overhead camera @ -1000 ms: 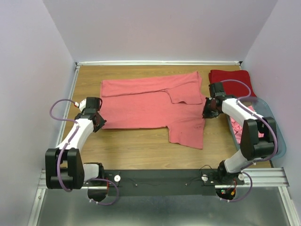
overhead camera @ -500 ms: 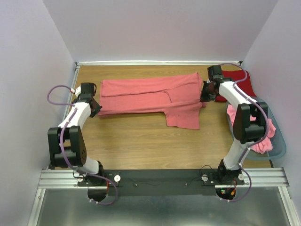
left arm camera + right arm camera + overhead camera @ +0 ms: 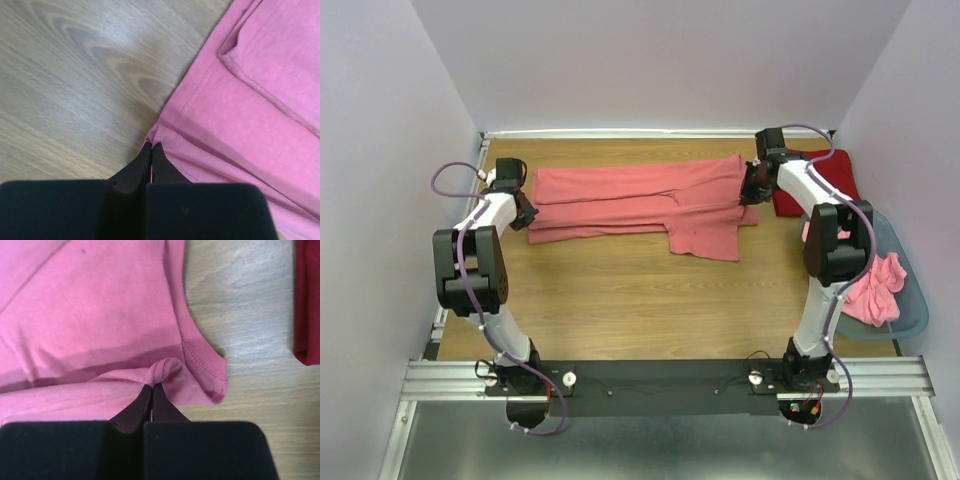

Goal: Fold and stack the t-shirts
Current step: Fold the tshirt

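A salmon-pink t-shirt (image 3: 630, 198) lies across the far half of the table, folded into a long band, with one part (image 3: 705, 238) sticking out toward me. My left gripper (image 3: 527, 222) is shut on the band's left end; in the left wrist view the tips (image 3: 151, 146) pinch the hem of the pink cloth (image 3: 250, 100). My right gripper (image 3: 748, 200) is shut on its right end, where a small bunch of cloth (image 3: 167, 369) sits between the tips (image 3: 152, 386). A folded deep red t-shirt (image 3: 820, 182) lies at the far right.
A grey-blue basket (image 3: 910, 315) stands at the right edge holding more pink t-shirts (image 3: 875, 285). The red shirt's edge (image 3: 306, 300) lies close to the right of my right gripper. Purple walls close in the table on three sides.
Both grippers have moved toward the far edge, each carrying a corner of the pink shirt. The shirt's near half has folded over, leaving a narrower band.
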Robot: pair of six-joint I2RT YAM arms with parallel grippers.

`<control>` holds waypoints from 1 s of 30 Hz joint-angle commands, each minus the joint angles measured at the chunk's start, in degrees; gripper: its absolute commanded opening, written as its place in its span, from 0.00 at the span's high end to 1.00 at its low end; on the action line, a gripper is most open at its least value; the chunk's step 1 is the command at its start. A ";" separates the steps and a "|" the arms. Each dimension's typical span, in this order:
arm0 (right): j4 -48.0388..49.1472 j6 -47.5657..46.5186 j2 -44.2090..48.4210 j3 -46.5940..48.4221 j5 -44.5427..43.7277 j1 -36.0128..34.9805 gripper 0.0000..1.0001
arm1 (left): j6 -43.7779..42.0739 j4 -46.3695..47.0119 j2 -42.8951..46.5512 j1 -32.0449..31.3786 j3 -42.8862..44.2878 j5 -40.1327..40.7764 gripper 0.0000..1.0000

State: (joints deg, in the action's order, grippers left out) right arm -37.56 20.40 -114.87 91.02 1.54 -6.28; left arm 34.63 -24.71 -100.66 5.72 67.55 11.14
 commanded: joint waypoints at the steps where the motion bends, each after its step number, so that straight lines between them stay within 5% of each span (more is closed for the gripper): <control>1: -1.81 -1.33 -1.94 0.74 -2.95 1.01 0.99 | -2.20 0.80 -2.43 0.70 2.32 0.82 1.00; 23: -1.64 -1.24 -4.13 0.21 -5.23 2.33 0.99 | -2.12 3.26 -6.65 -1.76 3.65 6.44 1.00; 26: -1.55 -1.33 -4.40 0.12 -5.50 2.33 0.93 | -1.59 3.00 -6.83 -1.67 3.73 7.67 0.89; 30: -1.64 -1.59 -3.17 0.29 -5.15 2.33 0.64 | -0.36 2.82 -5.34 -1.76 3.91 7.85 0.57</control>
State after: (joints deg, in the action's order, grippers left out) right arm -37.93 19.42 -118.41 91.00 -0.25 -5.10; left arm 33.36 -22.31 -107.22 3.62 70.70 14.63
